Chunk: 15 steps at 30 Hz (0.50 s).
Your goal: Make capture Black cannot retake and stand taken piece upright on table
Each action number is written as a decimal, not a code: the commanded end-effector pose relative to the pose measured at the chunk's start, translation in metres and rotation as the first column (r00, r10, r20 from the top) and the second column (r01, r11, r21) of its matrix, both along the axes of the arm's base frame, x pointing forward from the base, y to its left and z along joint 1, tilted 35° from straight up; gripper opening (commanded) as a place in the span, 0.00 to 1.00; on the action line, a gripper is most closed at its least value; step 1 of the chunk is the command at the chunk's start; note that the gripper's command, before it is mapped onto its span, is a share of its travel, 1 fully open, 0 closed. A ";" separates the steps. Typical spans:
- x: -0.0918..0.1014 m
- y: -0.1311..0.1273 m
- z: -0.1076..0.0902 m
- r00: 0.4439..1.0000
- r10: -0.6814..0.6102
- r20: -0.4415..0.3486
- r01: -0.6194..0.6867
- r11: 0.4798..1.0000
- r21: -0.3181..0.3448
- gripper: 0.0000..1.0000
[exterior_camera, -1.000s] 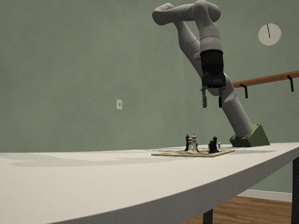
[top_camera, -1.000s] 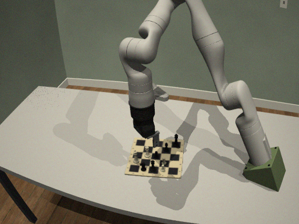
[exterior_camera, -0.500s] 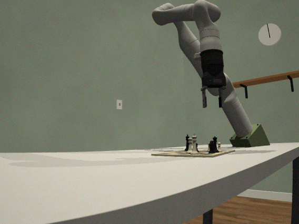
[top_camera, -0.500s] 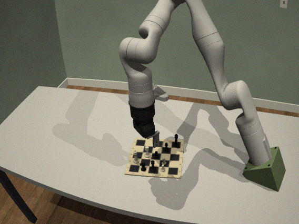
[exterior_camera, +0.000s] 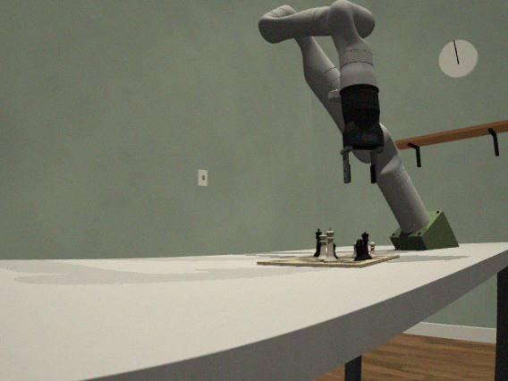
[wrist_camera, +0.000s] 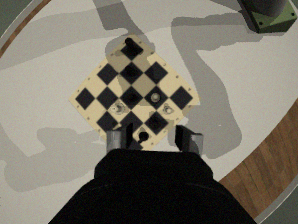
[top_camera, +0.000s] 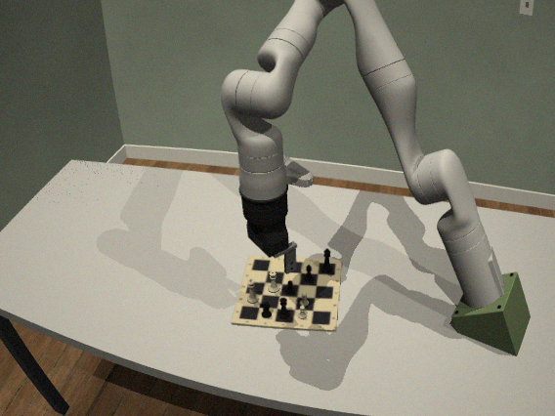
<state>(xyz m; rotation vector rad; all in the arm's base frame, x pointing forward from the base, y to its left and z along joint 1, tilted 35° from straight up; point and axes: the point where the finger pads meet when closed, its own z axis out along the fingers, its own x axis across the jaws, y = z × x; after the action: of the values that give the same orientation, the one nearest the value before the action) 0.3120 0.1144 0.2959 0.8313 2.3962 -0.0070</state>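
From here I see open air between the raised gripper [top_camera: 282, 268] [exterior_camera: 359, 182] [wrist_camera: 155, 134] and the chessboard [top_camera: 322, 317] [exterior_camera: 291, 264] [wrist_camera: 80, 98], where tall pieces standing close together leave only narrow gaps for fingers.

No visible change, any slight shift too small to tell
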 end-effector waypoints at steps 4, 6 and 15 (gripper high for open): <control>0.002 0.000 0.001 0.998 0.055 -0.003 -0.056 0.998 -0.026 1.00; 0.002 0.000 0.001 0.997 0.073 -0.008 -0.073 0.997 -0.038 1.00; 0.004 -0.003 0.001 0.988 0.152 -0.032 -0.154 0.984 -0.091 1.00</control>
<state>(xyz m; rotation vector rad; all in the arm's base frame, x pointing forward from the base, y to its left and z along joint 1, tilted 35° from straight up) 0.3137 0.1108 0.2963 0.6447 2.4529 -0.0675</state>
